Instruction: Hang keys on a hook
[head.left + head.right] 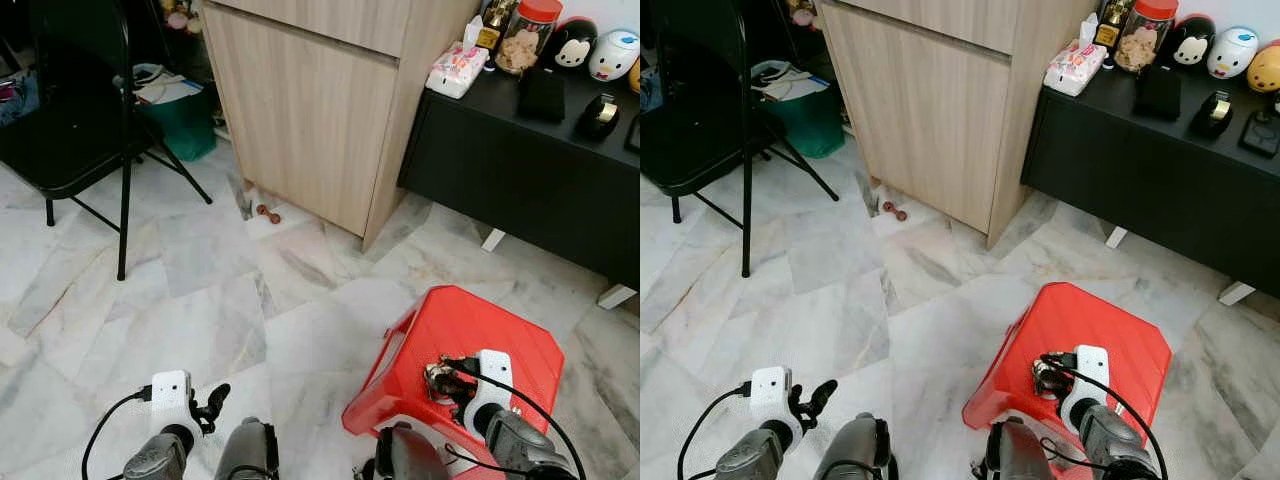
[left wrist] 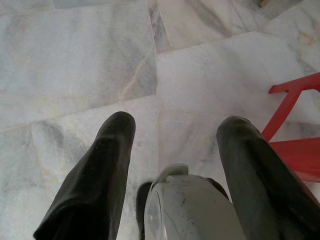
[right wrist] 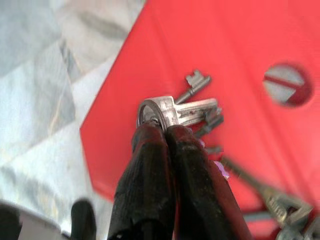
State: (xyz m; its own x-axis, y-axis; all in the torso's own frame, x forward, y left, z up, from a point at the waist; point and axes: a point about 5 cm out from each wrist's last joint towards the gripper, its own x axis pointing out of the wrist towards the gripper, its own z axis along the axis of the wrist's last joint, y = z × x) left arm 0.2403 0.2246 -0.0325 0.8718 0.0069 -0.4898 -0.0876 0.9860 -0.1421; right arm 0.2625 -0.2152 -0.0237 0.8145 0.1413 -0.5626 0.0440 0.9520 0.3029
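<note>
A bunch of silver keys hangs from my right gripper, which is shut on the head of one key just above the red plastic stool. In the eye views the keys show as a dark cluster at the tip of the right gripper, over the stool's near part. My left gripper is open over the bare marble floor, low at the left, with nothing between its fingers. I see no hook.
A light wooden cabinet stands ahead. To its right is a black sideboard with jars, tissues and figurines on top. A black folding chair stands at the left. A small brown dumbbell-shaped object lies on the floor by the cabinet.
</note>
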